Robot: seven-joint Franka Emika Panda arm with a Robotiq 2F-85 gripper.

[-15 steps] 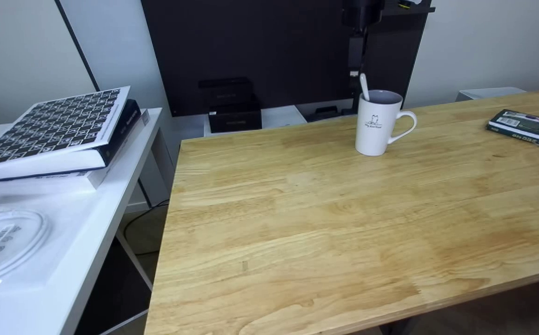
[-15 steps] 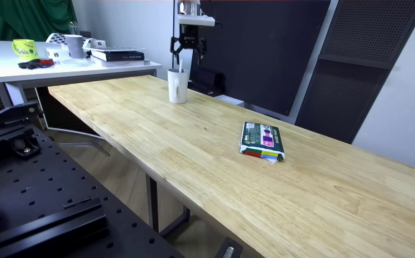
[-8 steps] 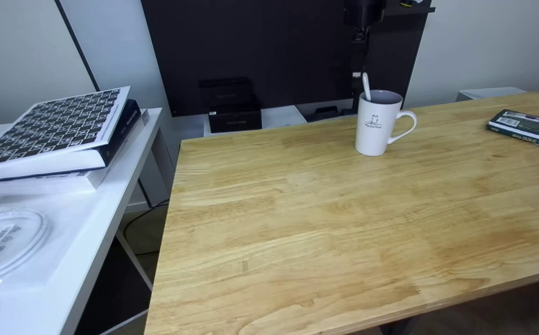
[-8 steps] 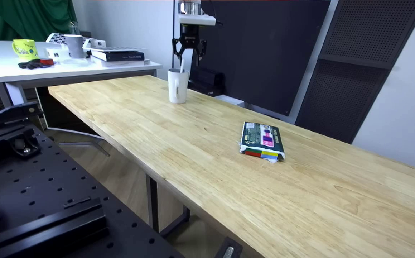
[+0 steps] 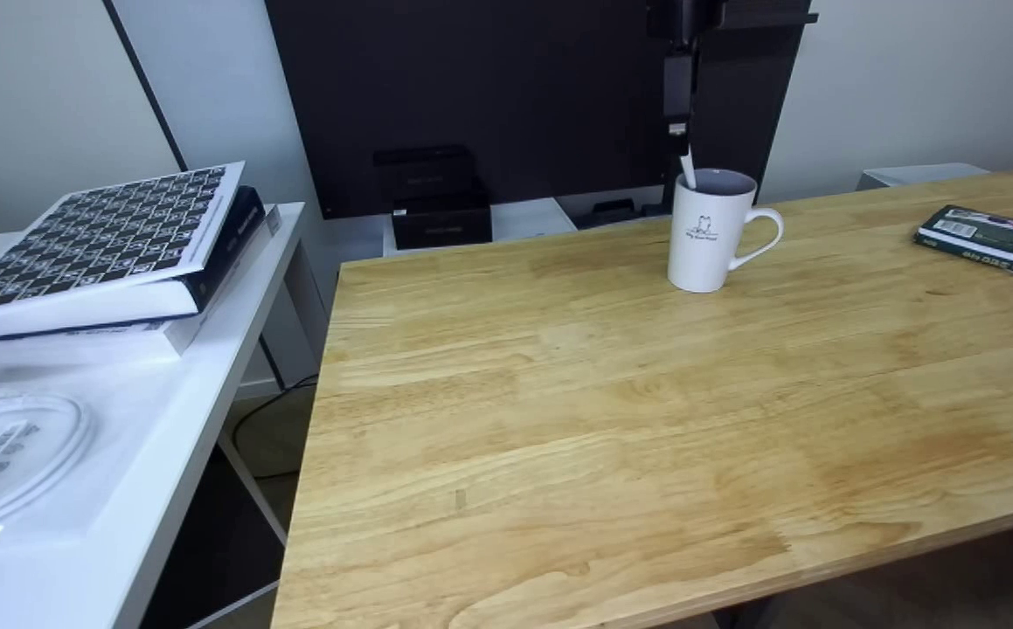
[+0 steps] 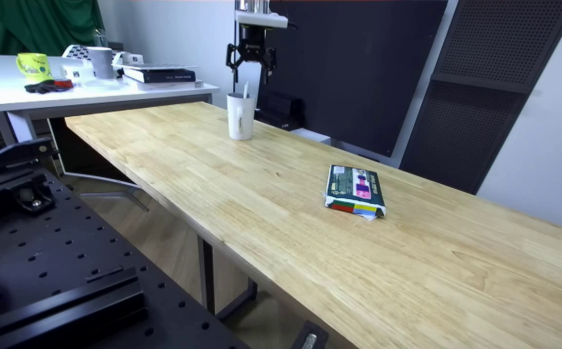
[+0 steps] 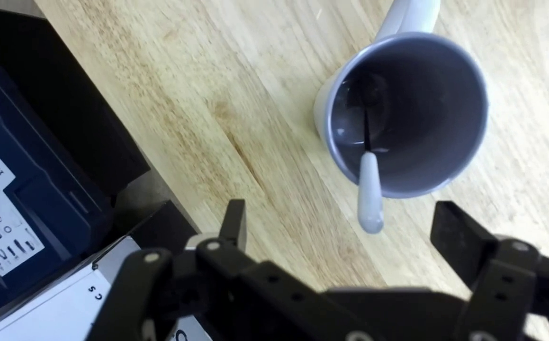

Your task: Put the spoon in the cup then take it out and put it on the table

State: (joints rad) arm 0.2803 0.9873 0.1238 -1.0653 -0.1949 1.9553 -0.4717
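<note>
On one wooden table [image 5: 611,419], one cup [image 5: 702,249] holds one spoon [image 7: 370,194].

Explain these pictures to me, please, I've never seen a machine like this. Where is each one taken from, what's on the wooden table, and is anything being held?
The machine is a single robot arm, ending in a two-fingered gripper that works a bit like a hand. The wide pictures are taken from two places outside the robot, looking across the wooden table. The close-up is taken from its wrist, looking down past the black fingers.

On the table, a white mug stands upright with a spoon leaning inside, its pale handle poking up past the rim. A dark green packet lies there too.

Nothing is held: the fingers stand open, with a gap on either side of the spoon's handle.
</note>
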